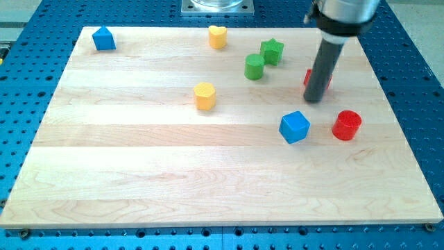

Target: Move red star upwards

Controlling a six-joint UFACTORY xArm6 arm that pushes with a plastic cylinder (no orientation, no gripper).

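The red star (308,78) lies at the view's right, mostly hidden behind my rod; only red slivers show on either side of it. My tip (314,99) rests on the board just below the star, touching or nearly touching it. A red cylinder (346,126) stands below and right of the tip. A blue cube (295,127) sits below and left of the tip.
A green star (272,51) and a green cylinder (254,67) sit up and left of the tip. A yellow cylinder-like block (205,96) is at mid-board, a yellow heart (218,36) near the top edge, a blue triangular block (104,39) at the top left. The wooden board (139,173) lies on a blue table.
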